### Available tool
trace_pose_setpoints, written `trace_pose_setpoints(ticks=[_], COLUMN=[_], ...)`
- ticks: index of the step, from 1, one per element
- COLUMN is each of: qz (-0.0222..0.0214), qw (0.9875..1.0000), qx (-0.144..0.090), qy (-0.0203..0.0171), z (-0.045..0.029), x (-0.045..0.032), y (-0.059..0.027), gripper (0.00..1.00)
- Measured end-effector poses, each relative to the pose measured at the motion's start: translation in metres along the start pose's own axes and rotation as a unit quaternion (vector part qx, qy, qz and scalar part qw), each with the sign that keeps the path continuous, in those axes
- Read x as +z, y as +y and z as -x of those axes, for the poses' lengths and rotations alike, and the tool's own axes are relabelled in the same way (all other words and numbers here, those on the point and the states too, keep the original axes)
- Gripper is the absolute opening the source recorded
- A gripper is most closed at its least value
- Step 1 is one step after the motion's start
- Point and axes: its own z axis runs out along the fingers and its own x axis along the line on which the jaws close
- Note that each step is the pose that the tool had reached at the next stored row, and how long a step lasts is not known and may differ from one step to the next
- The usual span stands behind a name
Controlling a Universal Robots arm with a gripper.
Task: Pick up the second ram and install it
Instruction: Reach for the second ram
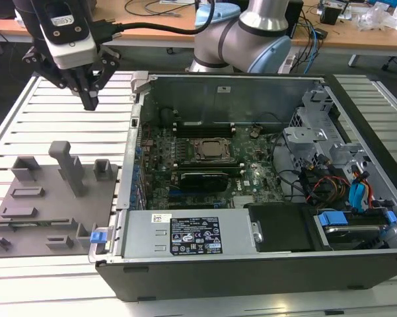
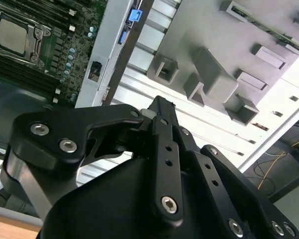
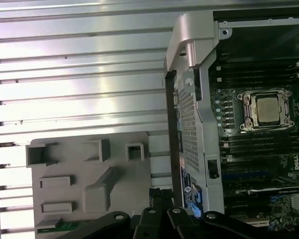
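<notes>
Open case [image 1: 238, 281] flat on a slatted table [image 1: 46, 112], toward the exterior view's right. Holds a motherboard [image 1: 251, 175] with a CPU [image 1: 213, 149] at the middle and a black card [image 1: 198, 179] just nearer. Along the near wall, a labelled power supply [image 1: 185, 234]. At the exterior view's right, drive bays [image 1: 357, 224] and tangled cables [image 1: 317, 181]. At the exterior view's left, beside the case, a grey tray [image 1: 53, 198] of blocks and pockets. Far behind, a wooden desk [image 1: 158, 23].
</notes>
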Motion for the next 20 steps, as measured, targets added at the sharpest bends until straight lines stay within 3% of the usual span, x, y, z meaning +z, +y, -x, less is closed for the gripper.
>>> trace_pose_setpoints(ticks=[8, 14, 20], qz=[0.0, 0.0, 0.0], qw=[1.0, 1.0, 1.0], qx=[0.0, 0.0, 0.0], qy=[0.0, 0.0, 0.0], z=[-0.0126, -0.0305, -0.0396], x=[0.0002, 0.0003, 0.0003], y=[-0.001, -0.0023, -0.003], gripper=[0.11, 0.11, 0.11])
